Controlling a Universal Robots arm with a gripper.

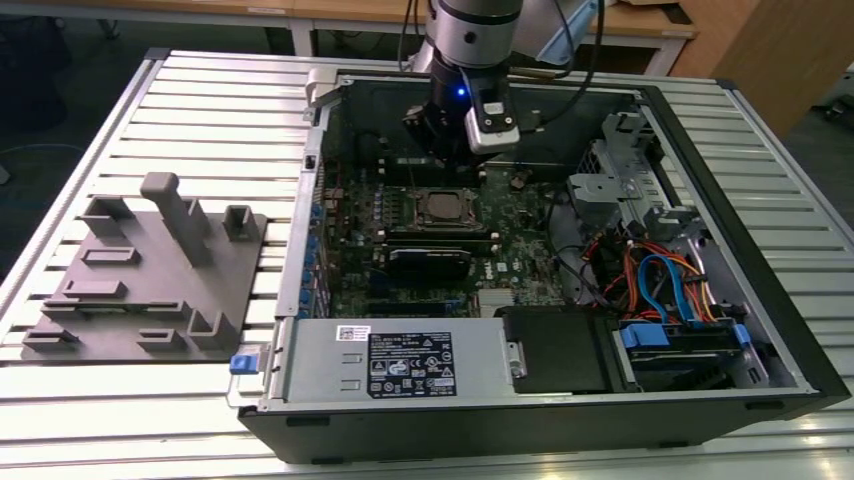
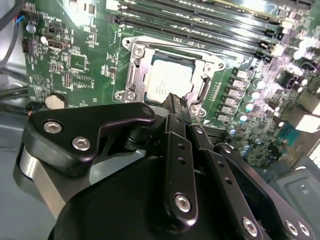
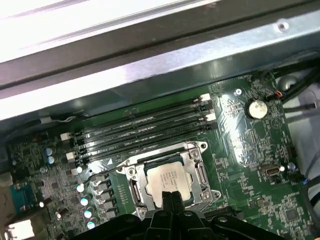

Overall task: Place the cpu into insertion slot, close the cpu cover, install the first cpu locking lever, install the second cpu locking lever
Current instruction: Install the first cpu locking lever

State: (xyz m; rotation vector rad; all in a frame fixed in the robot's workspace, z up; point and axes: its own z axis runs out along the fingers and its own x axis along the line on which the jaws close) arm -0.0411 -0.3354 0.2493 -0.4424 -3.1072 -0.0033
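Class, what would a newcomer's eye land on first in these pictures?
The silver cpu sits framed by the cpu cover on the green motherboard. The black gripper is poised right at its edge, inside the open computer case on the slatted table.

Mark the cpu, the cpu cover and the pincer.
cpu (image 3: 172,178), first wrist view, middle of its metal top.
cpu cover (image 3: 199,170), first wrist view, side bar of frame.
pincer (image 2: 175,98), second wrist view, between its fingertips.

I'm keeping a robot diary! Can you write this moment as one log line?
cpu: seated | cover: down around cpu | gripper: shut, empty, over cpu edge
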